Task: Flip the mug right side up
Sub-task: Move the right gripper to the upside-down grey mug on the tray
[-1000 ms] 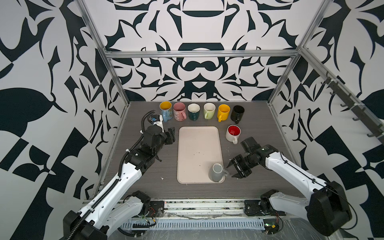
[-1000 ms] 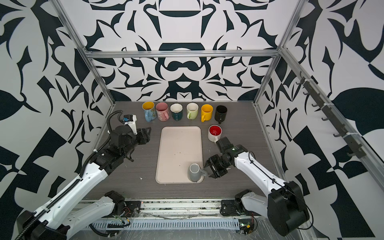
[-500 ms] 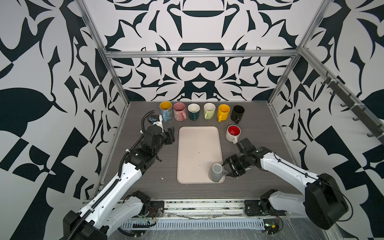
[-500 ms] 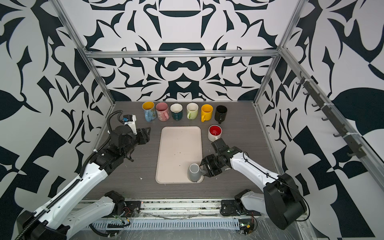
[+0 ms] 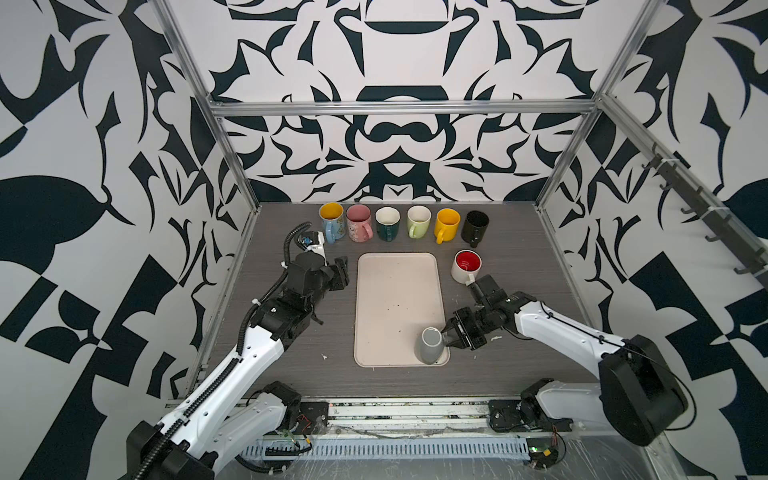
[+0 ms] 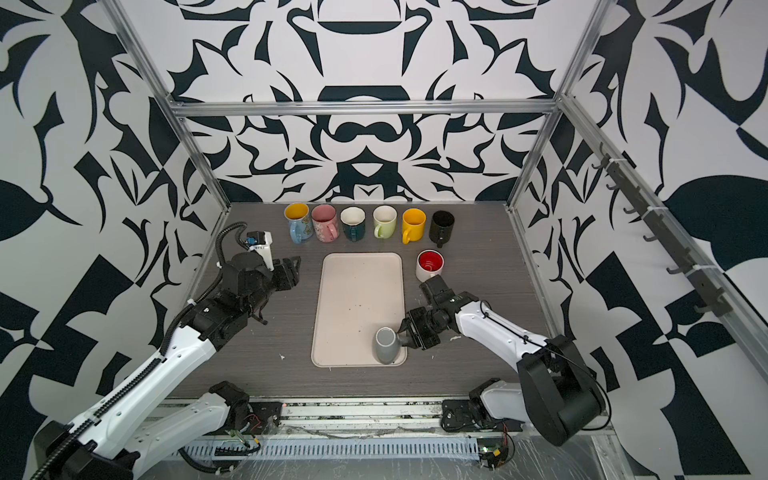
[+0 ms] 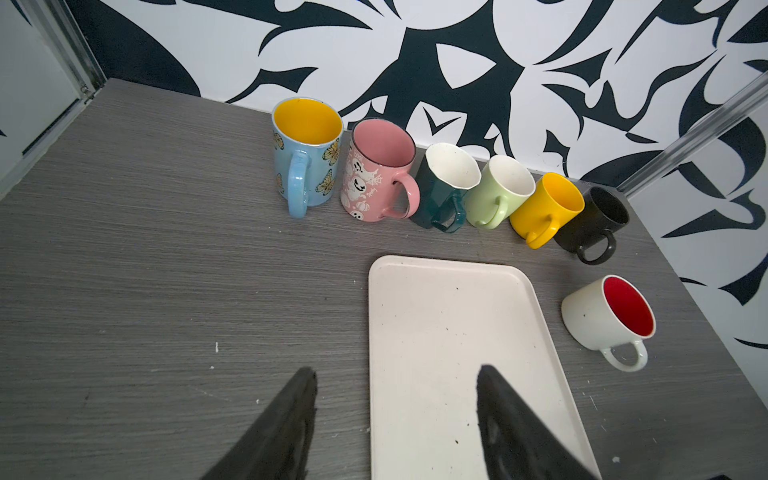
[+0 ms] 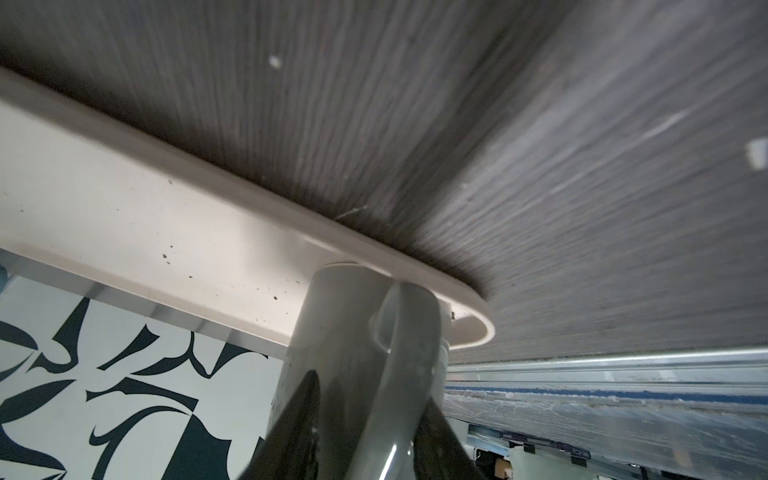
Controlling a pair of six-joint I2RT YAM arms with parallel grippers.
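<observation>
Now for the flip: our right gripper straddles the mug's handle

Our right gripper (image 5: 451,336) has reached the grey mug (image 5: 430,348), which stands mouth-down, base up, in a corner of the cream tray (image 5: 395,291). Seen from the right wrist, the handle (image 8: 399,332) runs between the two black fingers (image 8: 291,424), with the mug's body just beyond their tips. The fingers are still apart, with a gap beside the handle, and have yet to pinch it. Our left gripper (image 7: 395,370) hangs well apart, its fingers spread with nothing between them.

To do this step well, we judge, we should be sure of a firm bite across the handle before any lift, since a loose hold would let the mug swing on it. We would then raise the mug clear of the tray's rim, which lies just beside the fingers. After that we would roll the wrist slowly and set the base down flat before letting go.
</observation>
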